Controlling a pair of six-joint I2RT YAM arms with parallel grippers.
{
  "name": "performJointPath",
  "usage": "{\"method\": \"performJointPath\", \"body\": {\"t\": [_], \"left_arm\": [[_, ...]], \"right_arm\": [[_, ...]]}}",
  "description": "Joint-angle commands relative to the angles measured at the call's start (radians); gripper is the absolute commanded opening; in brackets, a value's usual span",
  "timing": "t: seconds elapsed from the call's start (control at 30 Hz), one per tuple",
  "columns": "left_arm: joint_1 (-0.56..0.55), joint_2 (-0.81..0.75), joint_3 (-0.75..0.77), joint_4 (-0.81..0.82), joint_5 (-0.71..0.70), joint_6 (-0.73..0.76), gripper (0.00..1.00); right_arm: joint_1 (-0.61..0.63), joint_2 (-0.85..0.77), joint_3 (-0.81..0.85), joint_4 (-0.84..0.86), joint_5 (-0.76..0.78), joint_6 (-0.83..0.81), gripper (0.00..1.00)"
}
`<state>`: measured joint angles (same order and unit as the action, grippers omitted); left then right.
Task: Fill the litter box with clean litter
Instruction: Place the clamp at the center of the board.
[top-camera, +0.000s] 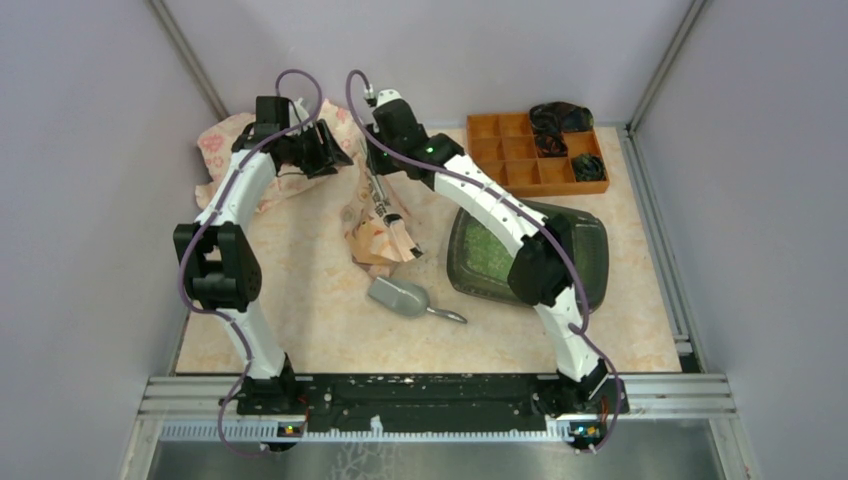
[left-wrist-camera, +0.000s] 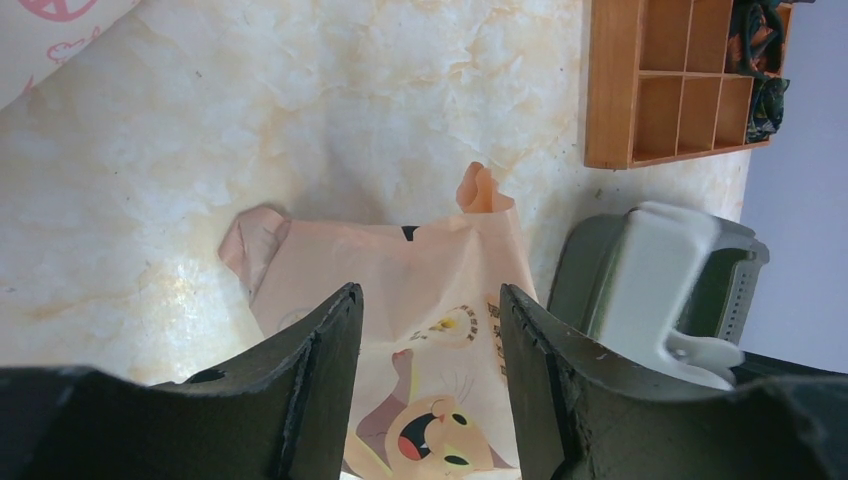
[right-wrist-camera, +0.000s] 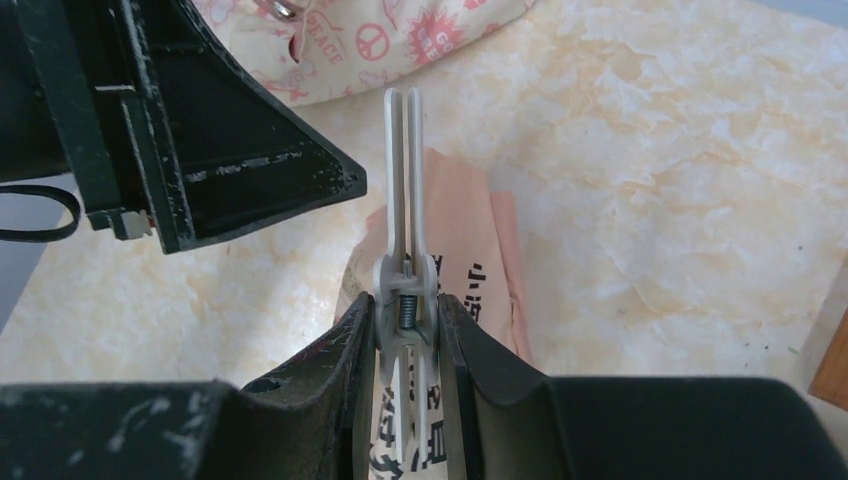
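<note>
The litter box (top-camera: 592, 262) lies right of centre, with light-green clean litter (top-camera: 486, 250) in its left part; my right arm crosses over it. Its edge shows in the left wrist view (left-wrist-camera: 578, 275). A peach printed paper bag (top-camera: 378, 240) lies crumpled at the centre. My right gripper (top-camera: 378, 183) is shut on a white spring bag clip (right-wrist-camera: 404, 190) above the bag (right-wrist-camera: 478, 270); I cannot tell whether the clip grips the bag. My left gripper (top-camera: 335, 150) is open and empty, hovering just left of the bag's back end.
A grey metal scoop (top-camera: 402, 297) lies on the table in front of the bag. An orange compartmented organiser (top-camera: 520, 152) stands at the back right, also in the left wrist view (left-wrist-camera: 660, 90). A pink-printed cloth (top-camera: 228, 140) lies at the back left.
</note>
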<state>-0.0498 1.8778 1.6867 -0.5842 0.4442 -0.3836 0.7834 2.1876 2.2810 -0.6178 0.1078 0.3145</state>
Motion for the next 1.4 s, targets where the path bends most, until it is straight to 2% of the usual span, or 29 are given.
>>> {"method": "performJointPath", "body": {"t": [0.0,0.27,0.43,0.53,0.7,0.73,0.77,0.8,0.9,1.07,1.23,1.37], "left_arm": [[-0.002,0.010,0.034,-0.007,-0.003,0.014,0.58],[-0.002,-0.003,0.034,-0.013,-0.007,0.015,0.58],[-0.002,-0.018,0.058,-0.036,-0.025,0.025,0.58],[-0.005,-0.024,0.093,-0.073,-0.044,0.041,0.60],[-0.029,-0.061,0.140,-0.141,-0.089,0.076,0.74],[-0.035,-0.073,0.139,-0.147,-0.090,0.078,0.79],[-0.039,-0.085,0.135,-0.153,-0.083,0.078,0.88],[-0.041,-0.100,0.126,-0.156,-0.067,0.074,0.97],[-0.056,-0.146,0.103,-0.160,-0.022,0.050,0.99],[-0.121,-0.204,0.064,-0.164,-0.017,0.015,0.99],[-0.127,-0.251,0.050,-0.185,-0.076,0.017,0.99],[-0.127,-0.291,0.039,-0.183,-0.111,0.009,0.99]], "right_arm": [[0.017,-0.014,-0.033,0.051,-0.016,-0.015,0.00],[0.029,-0.069,-0.078,0.046,0.006,-0.024,0.00],[0.035,-0.152,-0.056,-0.097,0.041,-0.032,0.00],[0.067,-0.247,-0.134,-0.140,0.120,-0.062,0.00],[0.068,-0.428,-0.313,-0.109,0.215,-0.052,0.00],[0.064,-0.443,-0.322,-0.115,0.224,-0.049,0.00],[0.062,-0.456,-0.322,-0.123,0.220,-0.049,0.00],[0.062,-0.469,-0.323,-0.134,0.208,-0.049,0.00],[0.062,-0.526,-0.365,-0.137,0.145,-0.042,0.00],[0.061,-0.647,-0.530,-0.142,0.015,-0.022,0.00],[0.072,-0.838,-0.850,-0.061,-0.185,0.005,0.00],[0.093,-0.953,-1.078,0.037,-0.459,-0.019,0.00]]}}
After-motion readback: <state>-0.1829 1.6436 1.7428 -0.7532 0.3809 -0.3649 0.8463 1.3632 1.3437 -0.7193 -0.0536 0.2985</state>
